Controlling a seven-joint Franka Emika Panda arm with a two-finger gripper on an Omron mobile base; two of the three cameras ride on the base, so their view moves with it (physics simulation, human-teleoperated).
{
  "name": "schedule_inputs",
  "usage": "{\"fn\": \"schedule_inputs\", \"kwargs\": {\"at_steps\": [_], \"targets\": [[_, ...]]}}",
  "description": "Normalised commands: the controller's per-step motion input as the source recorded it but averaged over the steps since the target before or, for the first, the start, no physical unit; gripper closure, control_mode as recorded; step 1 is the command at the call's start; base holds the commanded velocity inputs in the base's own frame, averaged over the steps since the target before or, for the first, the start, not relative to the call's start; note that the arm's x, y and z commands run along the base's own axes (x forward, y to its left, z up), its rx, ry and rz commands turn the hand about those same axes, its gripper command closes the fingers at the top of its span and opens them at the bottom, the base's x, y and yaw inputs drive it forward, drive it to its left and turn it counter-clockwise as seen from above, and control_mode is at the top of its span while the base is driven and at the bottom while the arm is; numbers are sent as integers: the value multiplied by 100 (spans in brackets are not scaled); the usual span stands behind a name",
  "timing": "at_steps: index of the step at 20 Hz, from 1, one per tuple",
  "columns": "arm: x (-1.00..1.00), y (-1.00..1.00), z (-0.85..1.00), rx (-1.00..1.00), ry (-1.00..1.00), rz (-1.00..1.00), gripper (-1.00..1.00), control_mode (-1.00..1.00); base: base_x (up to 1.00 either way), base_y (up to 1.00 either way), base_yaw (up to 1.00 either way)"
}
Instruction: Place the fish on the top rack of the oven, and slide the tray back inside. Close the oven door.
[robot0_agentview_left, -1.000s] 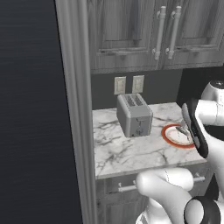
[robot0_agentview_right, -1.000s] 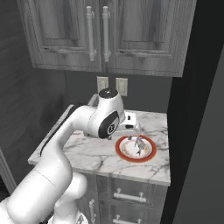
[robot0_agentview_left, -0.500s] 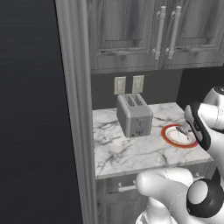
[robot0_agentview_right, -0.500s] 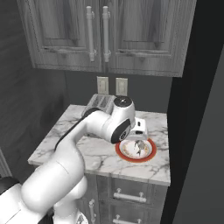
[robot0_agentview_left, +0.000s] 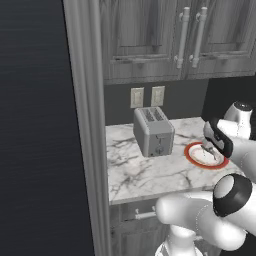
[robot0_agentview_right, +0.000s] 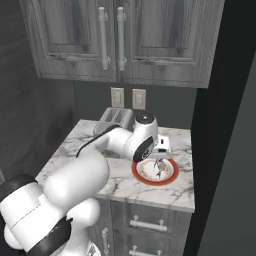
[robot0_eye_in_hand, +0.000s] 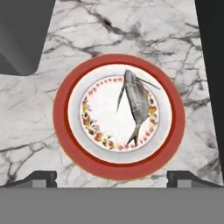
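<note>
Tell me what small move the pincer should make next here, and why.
Probably lower straight toward the fish and shift slightly to centre over it. The pincer is open above the red-rimmed plate, its fingertips wide apart, and the fish lies off-centre on the plate, not yet grasped.

The fish (robot0_eye_in_hand: 136, 103) is dark grey with a silvery sheen. The plate (robot0_eye_in_hand: 72, 131) has a wide red rim, a white centre and a ring of small red, yellow and green flecks around that centre. The table (robot0_eye_in_hand: 131, 30) is white marble with grey and dark veins. The toaster (robot0_agentview_left: 153, 131) is brushed silver-grey. The cabinets (robot0_agentview_right: 150, 40) are grey wood grain with silver handles (robot0_agentview_right: 103, 37). The wall behind is dark grey, with two pale outlets (robot0_agentview_left: 147, 96). The arm (robot0_agentview_right: 95, 170) is white with black joints, and the claw (robot0_agentview_left: 211, 148) is dark.
</note>
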Motion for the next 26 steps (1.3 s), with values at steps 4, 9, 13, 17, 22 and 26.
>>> {"fn": "schedule_inputs", "kwargs": {"at_steps": [4,9,13,17,22,26], "targets": [[36,-17,-27,0,0,0,-100,-100,0,0,0],[31,-13,-22,1,2,3,-100,-100,0,0,0],[20,-16,-28,0,1,10,-100,-100,0,0,0],[24,-12,-28,0,0,10,-100,-100,0,0,0],[25,-8,-26,0,0,10,-100,-100,0,0,0],[20,-4,-29,0,0,9,-100,-100,0,0,0]]}}
